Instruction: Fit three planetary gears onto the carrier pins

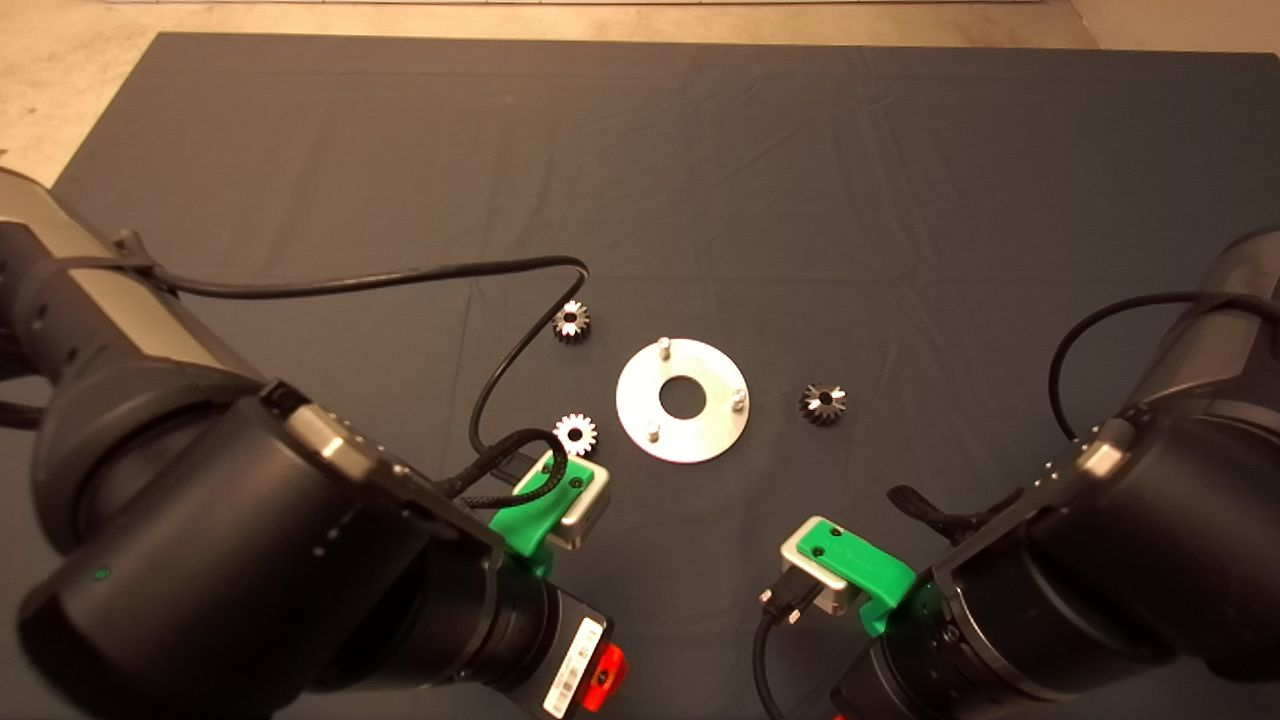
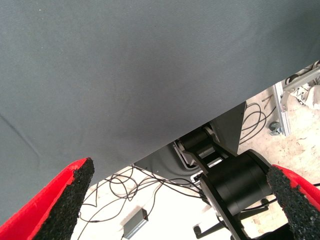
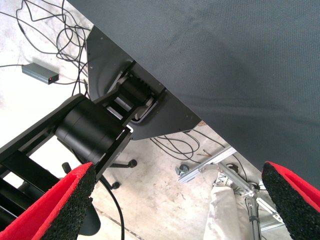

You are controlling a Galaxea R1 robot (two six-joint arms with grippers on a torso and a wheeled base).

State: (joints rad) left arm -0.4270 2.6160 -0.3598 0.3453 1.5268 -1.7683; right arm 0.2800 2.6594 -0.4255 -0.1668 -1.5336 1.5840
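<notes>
Both arms wait at the near edge of the bench. The left pincer [image 2: 175, 200] is spread wide and holds nothing; the right pincer [image 3: 175, 200] is likewise spread and bare. On the dark mat [image 1: 800, 180], toward the middle, lies the silver disc [image 1: 700, 425] with its three carrier pins [image 1: 663, 347] upright and bare. Three planetary gears lie loose around it: one [image 1: 575, 433] just beside the disc's near left rim, one [image 1: 822, 403] off to the right, one [image 1: 571, 321] farther back on the left.

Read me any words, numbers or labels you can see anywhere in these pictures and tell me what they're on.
White barcode sticker on the left arm's wrist: printed lines, too small to read.
Silver disc, gears, mat, both hands: no text visible.
Small box on the floor: no readable marking.
</notes>
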